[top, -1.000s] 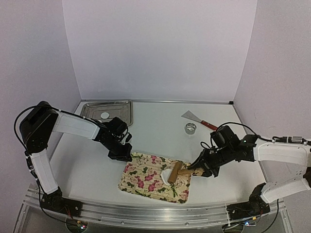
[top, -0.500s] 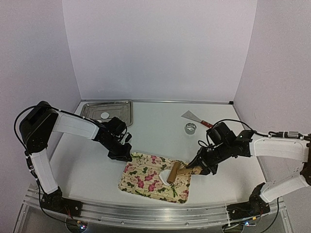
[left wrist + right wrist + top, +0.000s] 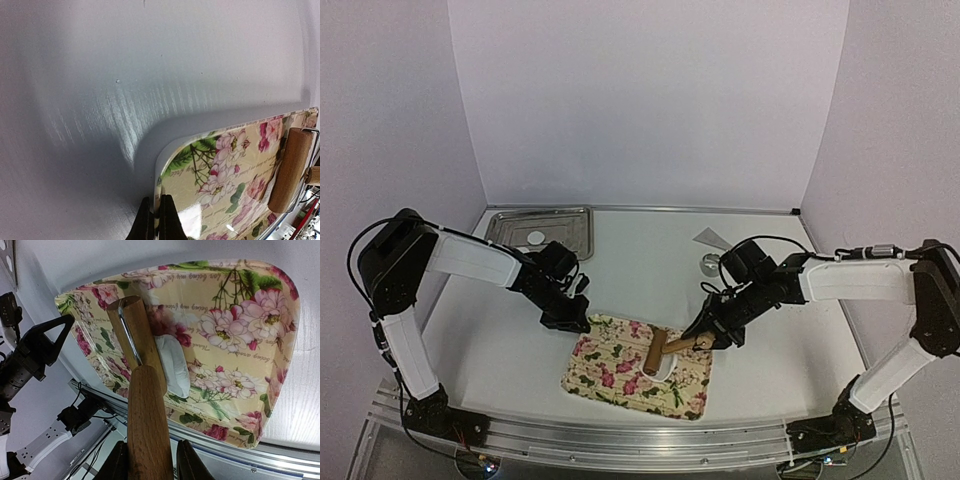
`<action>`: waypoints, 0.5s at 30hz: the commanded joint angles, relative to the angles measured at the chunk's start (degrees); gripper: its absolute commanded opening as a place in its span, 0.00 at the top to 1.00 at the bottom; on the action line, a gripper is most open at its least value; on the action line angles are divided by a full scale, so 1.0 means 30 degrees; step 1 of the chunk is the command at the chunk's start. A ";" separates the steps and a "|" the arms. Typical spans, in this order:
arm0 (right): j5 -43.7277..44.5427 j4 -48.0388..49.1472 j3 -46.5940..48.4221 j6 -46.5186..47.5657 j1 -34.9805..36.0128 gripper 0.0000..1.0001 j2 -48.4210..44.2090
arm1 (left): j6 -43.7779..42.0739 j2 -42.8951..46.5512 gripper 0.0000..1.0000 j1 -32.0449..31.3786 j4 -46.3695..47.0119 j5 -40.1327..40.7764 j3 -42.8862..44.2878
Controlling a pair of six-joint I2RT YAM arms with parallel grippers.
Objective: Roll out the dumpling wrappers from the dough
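A lump of white dough (image 3: pixel 172 365) lies on the floral board (image 3: pixel 610 372), partly under the wooden rolling pin (image 3: pixel 655 352). My right gripper (image 3: pixel 705 340) is shut on the pin's handle (image 3: pixel 147 430), while the roller (image 3: pixel 135 335) lies across the dough. My left gripper (image 3: pixel 155 222) is shut on the board's rim at its far left corner (image 3: pixel 582 325). One dumpling wrapper (image 3: pixel 535 237), a small white disc, lies in the metal tray (image 3: pixel 565 222) at the back left.
The metal ring cutter (image 3: pixel 710 262) stands just behind my right arm. A scraper blade (image 3: pixel 708 237) shows beyond it, its handle hidden by the arm. The board's near edge lies close to the table's front rail (image 3: pixel 240 452).
My right gripper has moved left with the rolling pin, carrying the roller across the dough. The left arm and the board have stayed put.
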State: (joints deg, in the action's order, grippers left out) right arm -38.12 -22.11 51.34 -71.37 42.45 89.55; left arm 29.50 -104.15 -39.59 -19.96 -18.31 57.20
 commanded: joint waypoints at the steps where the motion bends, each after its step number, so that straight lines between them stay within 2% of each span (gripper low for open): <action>1: 0.3817 -0.7315 -0.3516 -0.0318 0.0204 1.00 -0.0299 | 0.0213 0.0556 1.00 0.0269 -0.0584 0.1345 -0.0538; 8: 0.4152 -0.8389 -0.5909 -0.1422 -0.0490 1.00 -0.3949 | 0.0173 0.0528 1.00 0.0587 -0.0743 0.1652 -0.0700; 11: 0.4208 -0.8362 -0.5701 -0.1188 -0.0498 1.00 -0.3407 | 0.0087 0.0482 1.00 0.0600 -0.0739 0.1577 -0.0646; 15: 0.4347 -0.8304 -0.3812 0.0147 -0.0484 1.00 -0.1033 | -0.0025 0.0434 1.00 0.0600 -0.0515 0.1161 -0.0564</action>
State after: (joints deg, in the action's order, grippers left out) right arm -35.94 -24.89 40.79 -72.63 40.51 75.94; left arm 29.87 -103.74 -39.52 -19.51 -18.48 56.49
